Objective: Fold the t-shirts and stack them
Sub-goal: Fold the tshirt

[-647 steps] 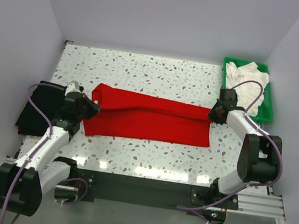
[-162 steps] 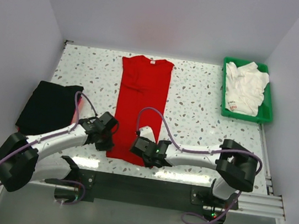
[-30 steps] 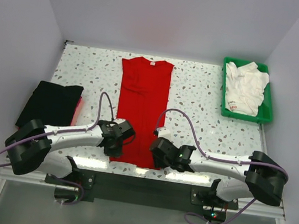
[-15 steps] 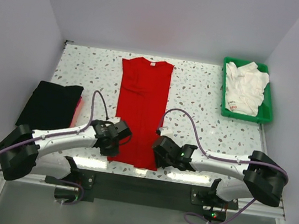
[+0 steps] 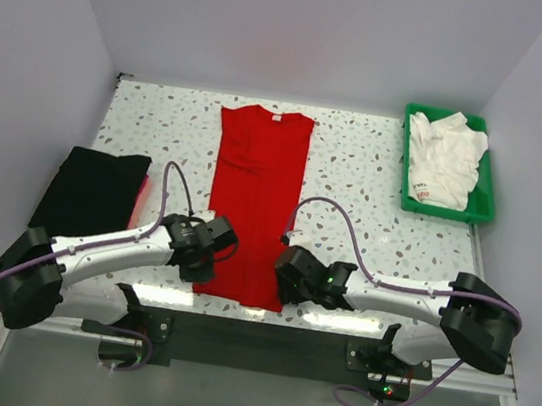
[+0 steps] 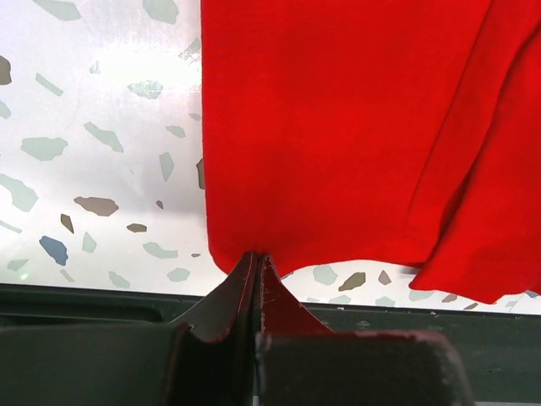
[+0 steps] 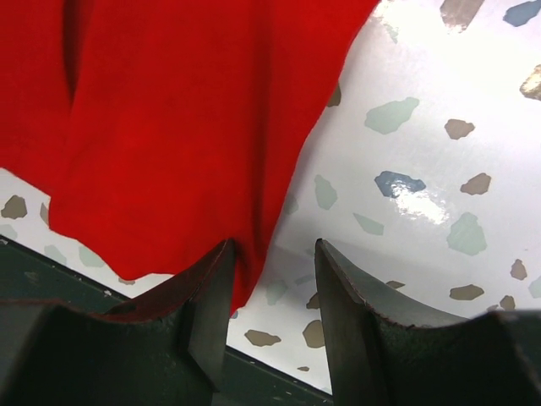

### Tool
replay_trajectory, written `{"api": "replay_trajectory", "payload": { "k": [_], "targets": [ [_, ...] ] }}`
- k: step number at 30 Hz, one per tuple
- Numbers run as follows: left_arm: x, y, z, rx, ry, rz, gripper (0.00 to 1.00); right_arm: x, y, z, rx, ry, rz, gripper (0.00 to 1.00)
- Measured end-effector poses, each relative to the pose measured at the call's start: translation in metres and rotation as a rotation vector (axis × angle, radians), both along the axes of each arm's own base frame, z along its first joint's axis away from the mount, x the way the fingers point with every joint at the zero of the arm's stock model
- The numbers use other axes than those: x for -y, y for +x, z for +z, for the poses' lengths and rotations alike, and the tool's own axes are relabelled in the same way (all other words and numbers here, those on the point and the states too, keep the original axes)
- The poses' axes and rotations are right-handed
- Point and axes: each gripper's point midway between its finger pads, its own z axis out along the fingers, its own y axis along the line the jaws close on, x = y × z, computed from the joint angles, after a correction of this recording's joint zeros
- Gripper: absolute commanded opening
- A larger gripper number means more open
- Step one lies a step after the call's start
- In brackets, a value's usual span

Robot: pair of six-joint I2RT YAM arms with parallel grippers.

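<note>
A bright red t-shirt point(image 5: 257, 191) lies flat in a long strip down the middle of the table, collar at the far end. My left gripper point(image 5: 203, 272) is at its near left corner. In the left wrist view the gripper point(image 6: 256, 255) is shut, pinching the hem of the red cloth point(image 6: 338, 127). My right gripper point(image 5: 285, 284) is at the near right corner. It stands open point(image 7: 275, 245), with the shirt's edge point(image 7: 169, 110) against its left finger point(image 7: 215, 279) and bare table between the tips. A black t-shirt point(image 5: 91, 193) lies folded at the left. White t-shirts point(image 5: 443, 162) are piled at the far right.
The white shirts sit in a green tray point(image 5: 446, 214) at the far right corner. The table's near edge and the dark base rail point(image 5: 252, 337) run just behind both grippers. Speckled table surface point(image 5: 373, 197) shows between the red shirt and the tray.
My left gripper has moved nearer and to the right, and is shut on the hem corner. The right gripper has moved nearer and to the left, and is now open.
</note>
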Motion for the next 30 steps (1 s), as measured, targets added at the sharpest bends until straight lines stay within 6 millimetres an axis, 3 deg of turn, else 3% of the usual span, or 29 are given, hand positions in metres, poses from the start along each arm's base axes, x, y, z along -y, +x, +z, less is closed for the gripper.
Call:
{"api": "replay_trajectory", "payload": {
  "k": [23, 26, 29, 30],
  "targets": [
    [-0.014, -0.004, 0.002, -0.013, 0.067, 0.047, 0.0, -0.011, -0.005, 0.0, -0.027, 0.057, 0.023, 0.47],
    [-0.017, -0.006, -0.005, -0.031, 0.092, 0.047, 0.11, -0.012, -0.007, -0.002, -0.035, 0.062, 0.027, 0.47],
    [-0.019, -0.008, -0.012, -0.052, 0.117, 0.044, 0.28, -0.016, -0.006, -0.002, -0.034, 0.075, 0.029, 0.37],
    [-0.019, -0.008, -0.014, -0.057, 0.121, 0.042, 0.29, -0.018, -0.005, -0.003, -0.033, 0.078, 0.029, 0.29]
  ]
}}
